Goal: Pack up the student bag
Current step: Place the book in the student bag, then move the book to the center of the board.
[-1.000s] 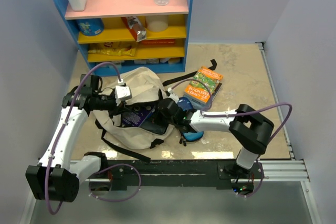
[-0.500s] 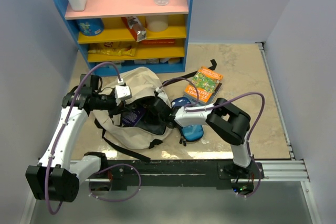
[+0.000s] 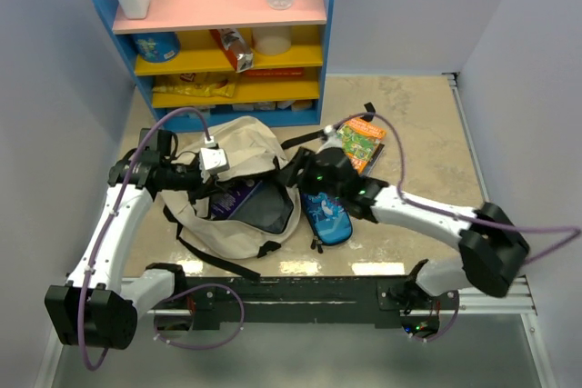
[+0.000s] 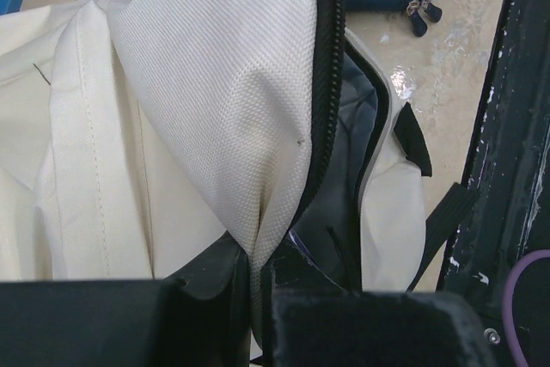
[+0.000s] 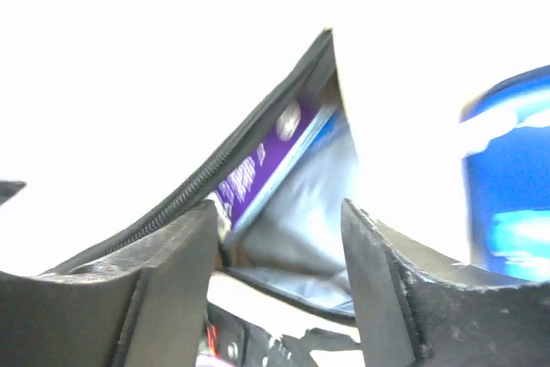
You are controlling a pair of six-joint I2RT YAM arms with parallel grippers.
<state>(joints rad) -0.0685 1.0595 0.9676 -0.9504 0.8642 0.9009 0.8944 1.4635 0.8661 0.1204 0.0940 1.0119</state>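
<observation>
The beige student bag lies on the floor left of centre with its mouth held open. My left gripper is shut on the edge of the upper flap, the fabric pinched between its fingers. A purple book lies inside against the dark lining. My right gripper hovers at the right edge of the bag's mouth, open, with nothing between its fingers. The purple book shows beyond them.
A blue pencil case lies on the floor just right of the bag, below my right wrist. An orange and green book lies behind it. A blue shelf unit with food and bottles stands at the back. The black base rail runs along the near edge.
My right gripper has pulled back out of the bag's mouth toward the right and its jaws have opened. The left arm has kept its hold on the flap.
</observation>
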